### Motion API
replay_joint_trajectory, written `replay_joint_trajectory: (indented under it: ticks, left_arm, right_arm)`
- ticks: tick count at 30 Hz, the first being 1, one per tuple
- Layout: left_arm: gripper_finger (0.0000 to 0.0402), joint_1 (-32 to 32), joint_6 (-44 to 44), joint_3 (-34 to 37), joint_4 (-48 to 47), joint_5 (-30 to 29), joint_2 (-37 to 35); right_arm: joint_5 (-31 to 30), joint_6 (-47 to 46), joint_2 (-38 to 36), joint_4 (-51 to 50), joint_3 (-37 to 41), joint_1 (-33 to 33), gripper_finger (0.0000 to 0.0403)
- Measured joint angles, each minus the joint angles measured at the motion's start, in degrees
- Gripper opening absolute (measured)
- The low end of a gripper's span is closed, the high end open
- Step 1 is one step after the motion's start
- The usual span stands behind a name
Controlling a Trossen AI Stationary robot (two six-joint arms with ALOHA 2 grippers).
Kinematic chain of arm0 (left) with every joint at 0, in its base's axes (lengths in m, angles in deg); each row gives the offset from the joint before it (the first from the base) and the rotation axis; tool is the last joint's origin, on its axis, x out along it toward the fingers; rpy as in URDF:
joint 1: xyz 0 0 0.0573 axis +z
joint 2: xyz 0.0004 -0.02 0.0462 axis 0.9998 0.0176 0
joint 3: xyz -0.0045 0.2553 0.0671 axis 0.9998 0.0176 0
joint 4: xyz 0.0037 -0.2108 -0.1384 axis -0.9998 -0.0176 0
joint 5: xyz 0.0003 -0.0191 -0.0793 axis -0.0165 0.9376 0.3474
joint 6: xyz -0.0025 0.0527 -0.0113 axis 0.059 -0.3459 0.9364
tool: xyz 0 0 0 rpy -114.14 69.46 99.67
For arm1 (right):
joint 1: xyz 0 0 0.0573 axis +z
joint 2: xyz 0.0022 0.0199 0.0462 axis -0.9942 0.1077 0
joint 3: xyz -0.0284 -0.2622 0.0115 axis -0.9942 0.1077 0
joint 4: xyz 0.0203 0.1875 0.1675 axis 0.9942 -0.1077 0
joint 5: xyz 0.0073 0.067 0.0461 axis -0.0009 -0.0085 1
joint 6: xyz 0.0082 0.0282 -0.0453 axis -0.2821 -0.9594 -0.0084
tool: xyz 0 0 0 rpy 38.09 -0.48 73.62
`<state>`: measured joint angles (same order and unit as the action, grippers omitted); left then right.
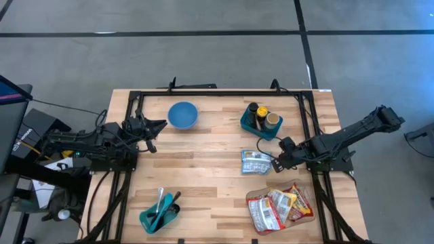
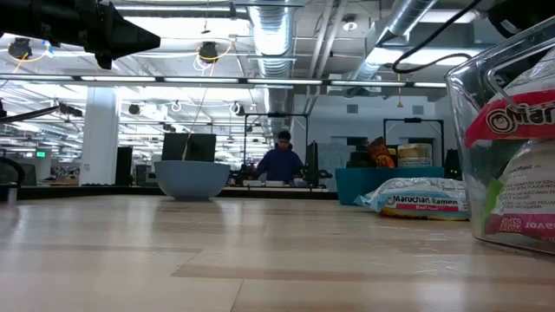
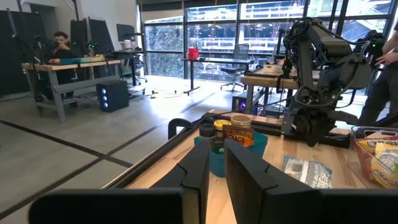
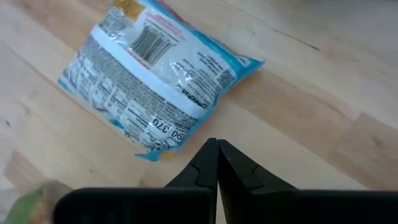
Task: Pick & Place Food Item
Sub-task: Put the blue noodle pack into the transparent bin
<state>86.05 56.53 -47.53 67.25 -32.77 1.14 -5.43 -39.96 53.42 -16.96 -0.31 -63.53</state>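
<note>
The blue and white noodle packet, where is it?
The blue and white noodle packet lies flat on the table's right half, just before the right gripper, below the teal jar bin.

The pale matt wooden plank table (image 1: 203,169) looked smooth; the glossy crinkled plastic noodle packet (image 4: 155,81) shone.

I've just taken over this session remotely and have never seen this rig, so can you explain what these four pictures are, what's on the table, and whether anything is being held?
Two dark robot arms work at a wooden table. One picture looks straight down, one looks level across the tabletop, and the other two come from cameras on each arm's wrist.

On the table are a blue bowl, a teal bin of jars, a teal cup of utensils, a clear tub of ramen packets and one loose ramen packet.

The right gripper is shut and empty, just beside the loose packet. The left gripper waits near the bowl, its fingers close together with nothing between them.
</note>
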Motion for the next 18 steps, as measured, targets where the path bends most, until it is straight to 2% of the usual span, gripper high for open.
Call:
replay_joint_trajectory:
  ticks: [3, 9, 18]
  left_arm:
    - [0.0044, 0.0, 0.0, 0.0, 0.0, 0.0, 0.0]
    - [0.0044, 0.0, 0.0, 0.0, 0.0, 0.0, 0.0]
    - [0.0044, 0.0, 0.0, 0.0, 0.0, 0.0, 0.0]
  right_arm:
    - [0.1, 1.8, 0.7, 0.8, 0.0, -0.1, 0.0]
    - [2.9, -6.0, 0.7, 0.6, 0.0, -2.6, 0.0]
    - [3.2, -13.6, 0.7, 0.4, 0.0, -3.2, 0.0]
